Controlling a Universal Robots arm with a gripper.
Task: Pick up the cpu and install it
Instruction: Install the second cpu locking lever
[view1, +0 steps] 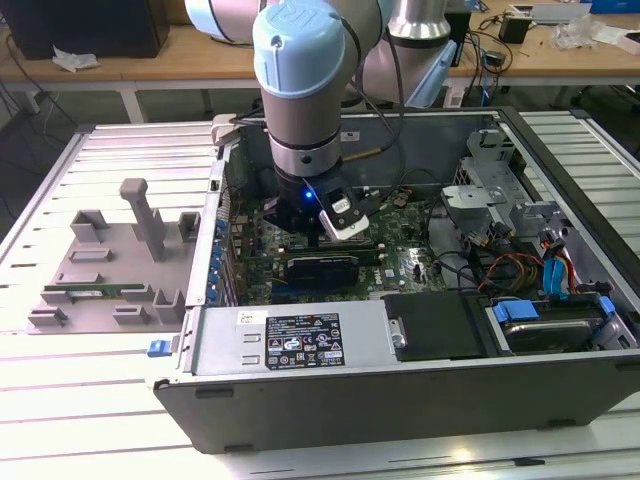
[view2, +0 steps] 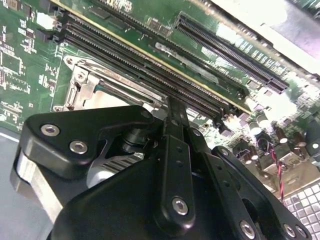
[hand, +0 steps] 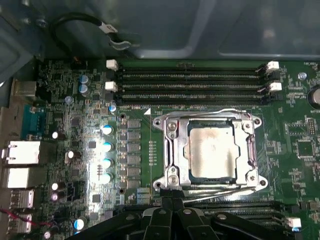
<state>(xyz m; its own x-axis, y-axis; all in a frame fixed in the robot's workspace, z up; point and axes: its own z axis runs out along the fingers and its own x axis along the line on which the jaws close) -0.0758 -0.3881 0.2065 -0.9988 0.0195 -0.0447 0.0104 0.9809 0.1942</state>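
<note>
While the gripper (hand: 170, 202) hangs at the socket frame's (hand: 172, 150) edge with its jaws together and holding nothing, the cpu (hand: 211, 151) sits flat inside that frame, its silver-grey top dull and smudged. Memory slots (hand: 190, 85) run close beside the frame.

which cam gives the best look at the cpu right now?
The first wrist view: the cpu sits flat inside the socket frame, its silver top in plain sight. In the second wrist view the gripper covers most of that frame. In the exterior view the arm stands over that spot.
</note>
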